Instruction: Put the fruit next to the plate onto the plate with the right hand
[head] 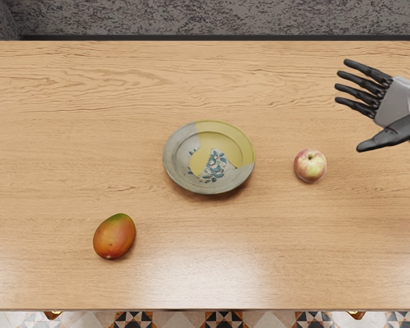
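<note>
A wide wooden table [68, 102] is being viewed at a downward slant, and most of the view is being filled by it. At its middle a glazed plate [171, 147] is being shown lying flat, with nothing on it. The right hand [386, 102] is being held in the air at the right edge, over the far right part of the table. Its fingers [359, 87] are being held spread and nearly straight, with the thumb apart below them, and nothing is being gripped. No left arm is being shown.

A mango [114, 236] is being shown lying toward the near left, well apart from the plate. The apple [310, 165] is being shown resting on the table to the right of the plate, near it but not touching, between plate and hand.

Being the nearer fruit, the apple is being taken as the one meant. The step in hand is being judged as the reach, with no grasp made yet. Next, the hand is probably to be lowered leftward over the apple and the fingers closed around it before any carrying.
</note>
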Robot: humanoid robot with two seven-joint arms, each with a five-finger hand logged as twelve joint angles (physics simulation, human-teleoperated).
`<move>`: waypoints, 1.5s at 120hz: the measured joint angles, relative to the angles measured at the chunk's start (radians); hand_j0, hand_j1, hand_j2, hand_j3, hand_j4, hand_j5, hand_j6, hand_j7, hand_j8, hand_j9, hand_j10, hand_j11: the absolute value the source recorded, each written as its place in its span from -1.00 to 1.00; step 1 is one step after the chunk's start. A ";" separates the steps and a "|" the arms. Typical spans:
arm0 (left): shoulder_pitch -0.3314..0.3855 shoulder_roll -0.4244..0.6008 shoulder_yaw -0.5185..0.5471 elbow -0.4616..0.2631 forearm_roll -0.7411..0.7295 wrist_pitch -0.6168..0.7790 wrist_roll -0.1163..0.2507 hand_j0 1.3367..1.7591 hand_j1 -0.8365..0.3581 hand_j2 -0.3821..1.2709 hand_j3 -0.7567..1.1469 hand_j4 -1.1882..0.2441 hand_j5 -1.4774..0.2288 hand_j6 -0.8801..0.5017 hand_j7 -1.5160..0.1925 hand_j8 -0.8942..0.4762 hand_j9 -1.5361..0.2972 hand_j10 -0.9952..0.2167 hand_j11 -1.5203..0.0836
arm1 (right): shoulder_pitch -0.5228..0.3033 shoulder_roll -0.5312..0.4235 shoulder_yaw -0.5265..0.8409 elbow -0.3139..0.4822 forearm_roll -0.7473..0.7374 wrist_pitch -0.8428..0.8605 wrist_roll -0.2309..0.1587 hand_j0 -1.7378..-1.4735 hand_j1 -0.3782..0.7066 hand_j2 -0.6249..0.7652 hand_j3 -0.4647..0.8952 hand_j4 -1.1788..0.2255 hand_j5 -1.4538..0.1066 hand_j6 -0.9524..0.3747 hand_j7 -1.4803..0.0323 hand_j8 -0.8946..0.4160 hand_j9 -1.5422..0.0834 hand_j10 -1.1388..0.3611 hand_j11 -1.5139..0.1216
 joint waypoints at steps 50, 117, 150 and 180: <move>0.000 0.000 0.000 0.004 0.000 0.000 0.000 0.52 0.96 -0.53 -0.21 0.64 0.71 0.26 0.76 0.29 0.66 0.62 0.88 | 0.105 0.171 -0.059 0.037 -0.412 0.001 0.000 -0.40 -0.90 -0.11 -0.32 0.65 0.83 0.40 0.92 0.33 0.86 0.49 0.82; 0.000 0.000 0.000 0.005 0.000 0.000 0.000 0.52 0.96 -0.53 -0.21 0.64 0.71 0.26 0.76 0.29 0.66 0.62 0.88 | 0.280 0.111 -0.544 0.022 -1.274 -0.014 0.000 -0.40 -0.90 -0.11 -0.32 0.65 0.83 0.40 0.92 0.33 0.86 0.49 0.82; 0.000 0.000 0.000 0.005 0.000 0.000 0.000 0.52 0.96 -0.53 -0.20 0.64 0.71 0.26 0.76 0.29 0.66 0.62 0.88 | 0.290 0.136 -0.640 0.012 -1.303 -0.181 0.000 -0.40 -0.90 -0.11 -0.32 0.65 0.83 0.40 0.92 0.33 0.86 0.49 0.82; 0.000 0.000 0.000 0.004 0.000 0.000 0.000 0.52 0.96 -0.53 -0.21 0.64 0.71 0.26 0.76 0.29 0.66 0.62 0.88 | 0.241 0.131 -0.648 -0.026 -1.299 -0.244 0.000 -0.40 -0.72 -0.13 -0.32 0.53 0.70 0.28 0.78 0.21 0.74 0.38 0.69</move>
